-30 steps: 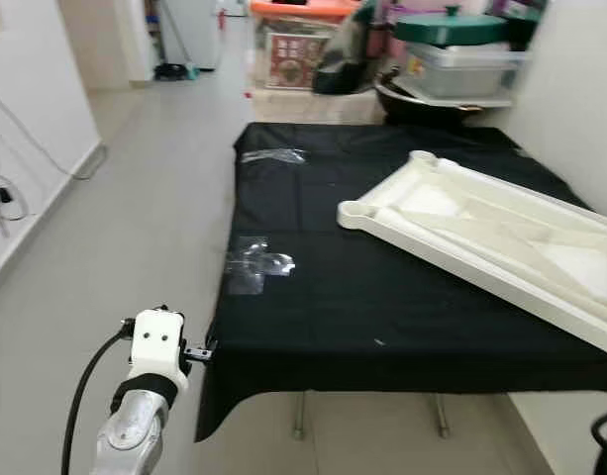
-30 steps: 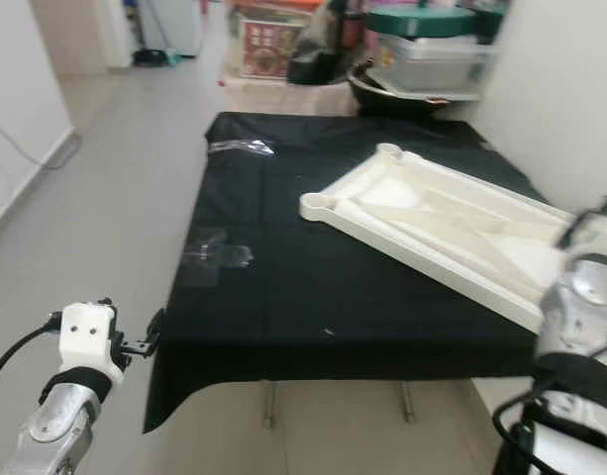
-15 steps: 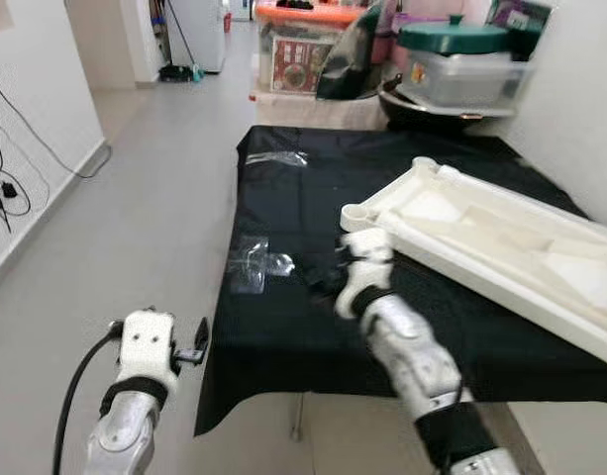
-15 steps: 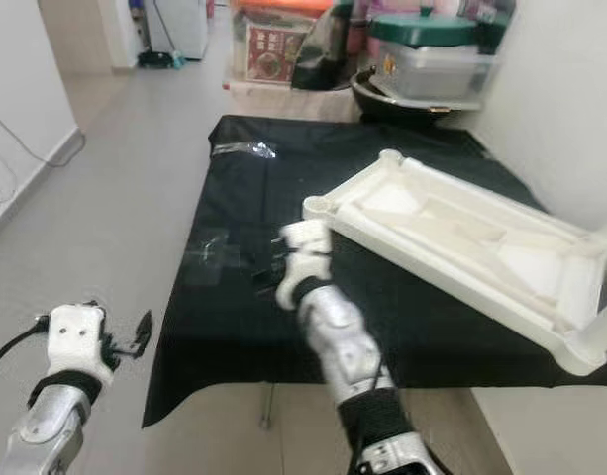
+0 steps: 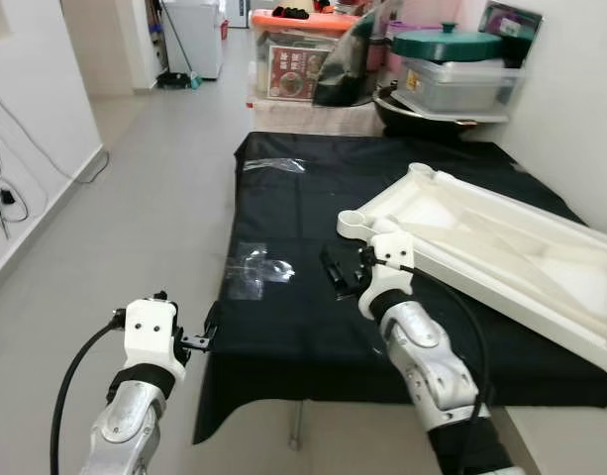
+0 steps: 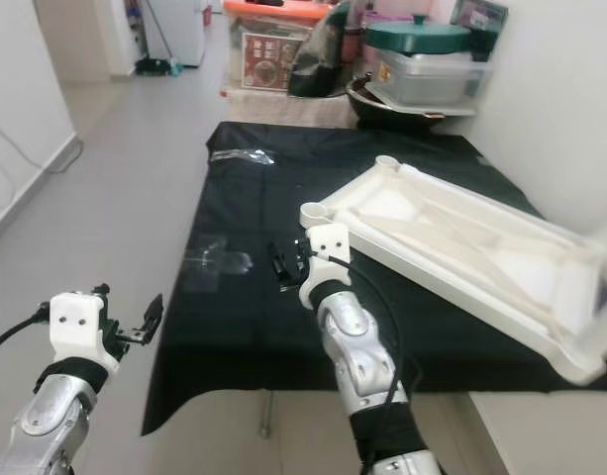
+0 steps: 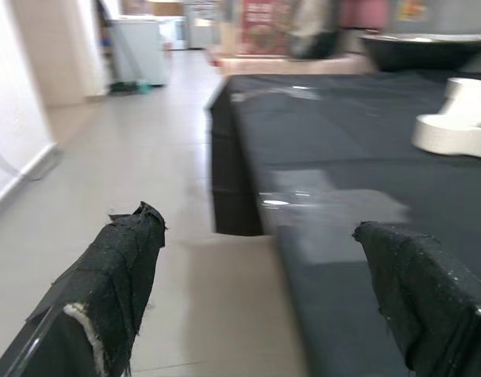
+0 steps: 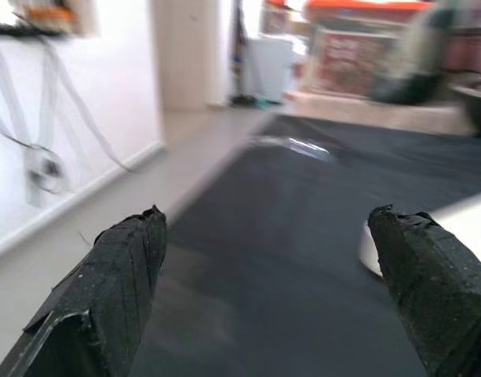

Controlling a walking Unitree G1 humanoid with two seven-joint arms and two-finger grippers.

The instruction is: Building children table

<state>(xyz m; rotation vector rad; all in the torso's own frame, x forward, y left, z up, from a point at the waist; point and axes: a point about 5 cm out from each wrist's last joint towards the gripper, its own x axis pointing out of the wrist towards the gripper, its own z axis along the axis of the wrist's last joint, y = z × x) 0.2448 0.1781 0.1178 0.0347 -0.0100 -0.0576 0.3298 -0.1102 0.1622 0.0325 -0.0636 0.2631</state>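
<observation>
Fingers of right gripper [image 5: 335, 274] spread wide, empty.

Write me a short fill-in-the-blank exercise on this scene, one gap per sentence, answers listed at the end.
1. The white table top lies upside down on a ____ cloth.
2. The right gripper hangs above the cloth with its jaws ____.
3. The left gripper is beside the cloth's near ____ corner.
4. The storage box behind the table has a ____ lid.

Answers: black; open; left; green

One white tabletop [image 5: 501, 247], two patches of tape (clear), one cloth [image 5: 313, 317].
</observation>
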